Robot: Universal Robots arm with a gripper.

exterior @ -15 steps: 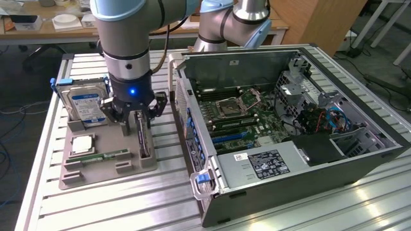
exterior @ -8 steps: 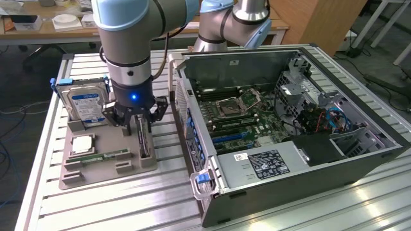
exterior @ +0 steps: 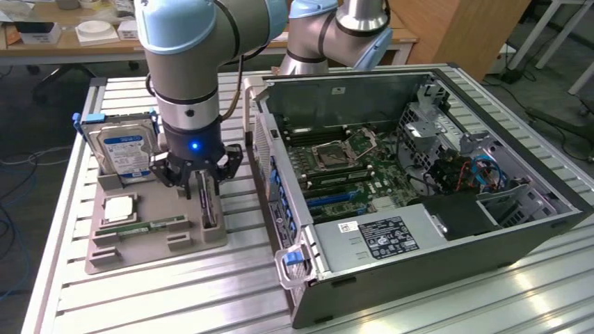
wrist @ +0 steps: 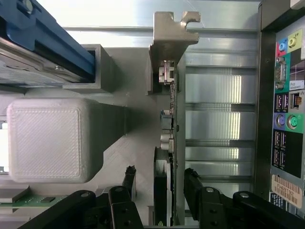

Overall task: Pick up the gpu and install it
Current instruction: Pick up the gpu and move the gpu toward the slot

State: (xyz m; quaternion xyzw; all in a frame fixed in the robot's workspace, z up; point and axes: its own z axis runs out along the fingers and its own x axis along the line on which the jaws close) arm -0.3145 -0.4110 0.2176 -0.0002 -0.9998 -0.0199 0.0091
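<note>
Slatted aluminium forms the surface, with wooden desks and loose cables on the floor behind it. On it lies a grey tray, and just beside the tray is an open computer case lying on its side with its motherboard exposed.

A robot arm reaches straight down over the tray, and its jaws are spread wide. The gpu stands on edge in a slot of the tray, directly between the jaws. In the wrist view the black fingers sit on either side of the gpu, with a visible gap on each side, so nothing is pinched. The card's black cooler faces one finger and its green board faces the other. Its metal end bracket sticks out well beyond the fingertips.

Outside the jaws on the cooler side, a hard drive with a blue label stands upright in the tray. A square processor chip and a narrow green memory stick lie flat nearby. Outside the jaws on the board side is bare surface, then the case's rear panel with its coloured ports.
</note>
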